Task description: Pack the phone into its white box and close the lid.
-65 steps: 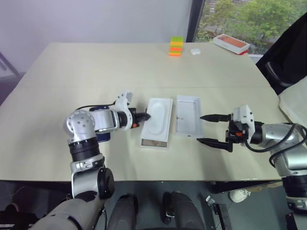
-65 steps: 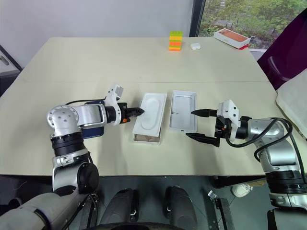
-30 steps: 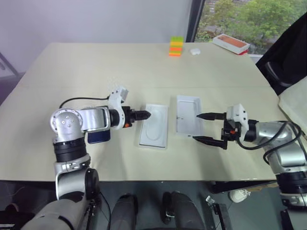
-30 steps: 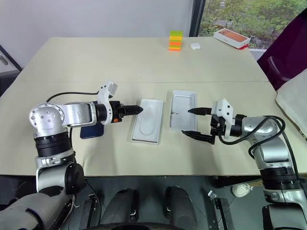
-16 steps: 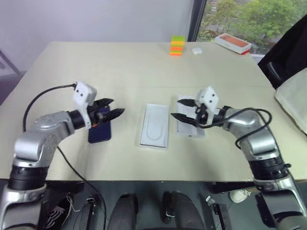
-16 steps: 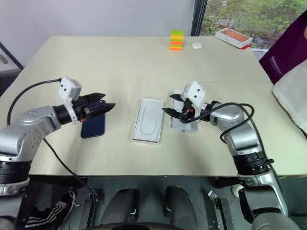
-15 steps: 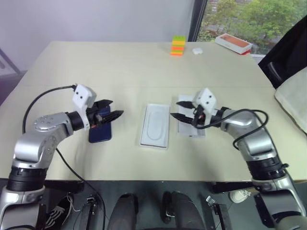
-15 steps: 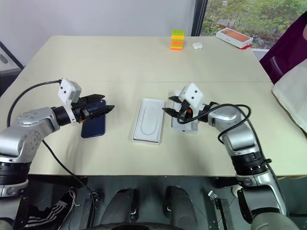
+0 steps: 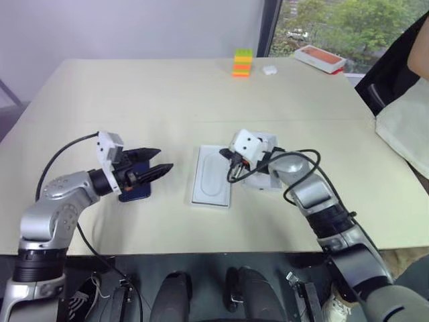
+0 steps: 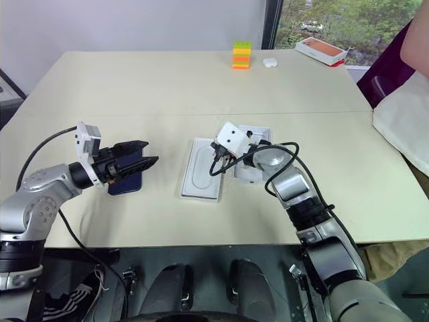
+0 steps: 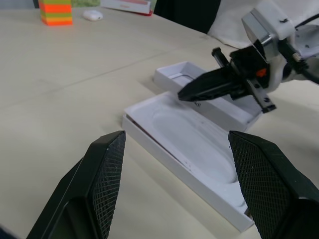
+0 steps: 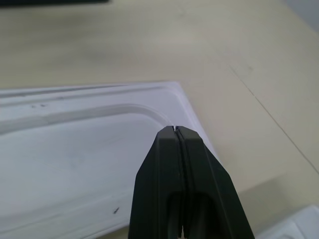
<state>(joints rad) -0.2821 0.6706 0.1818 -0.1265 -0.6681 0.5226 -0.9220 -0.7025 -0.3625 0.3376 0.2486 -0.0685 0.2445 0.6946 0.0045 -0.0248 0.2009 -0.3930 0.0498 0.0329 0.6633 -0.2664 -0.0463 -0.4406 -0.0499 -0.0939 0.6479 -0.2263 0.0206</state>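
My right gripper is pinched shut on nothing, its tip over the white insert that sits on the white box. My left gripper gapes empty above the phone; the lid lies just beyond the insert.

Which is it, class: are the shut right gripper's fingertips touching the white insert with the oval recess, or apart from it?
Cannot tell. In the right wrist view the right gripper, shut, overlaps the white insert, but neither contact nor gap shows plainly. The left wrist view leaves it equally unclear.

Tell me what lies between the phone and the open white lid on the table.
Between the phone and the lid lies the white box, a white insert with an oval recess resting in it; the shut right gripper hovers over its far end, seen in both eye views.
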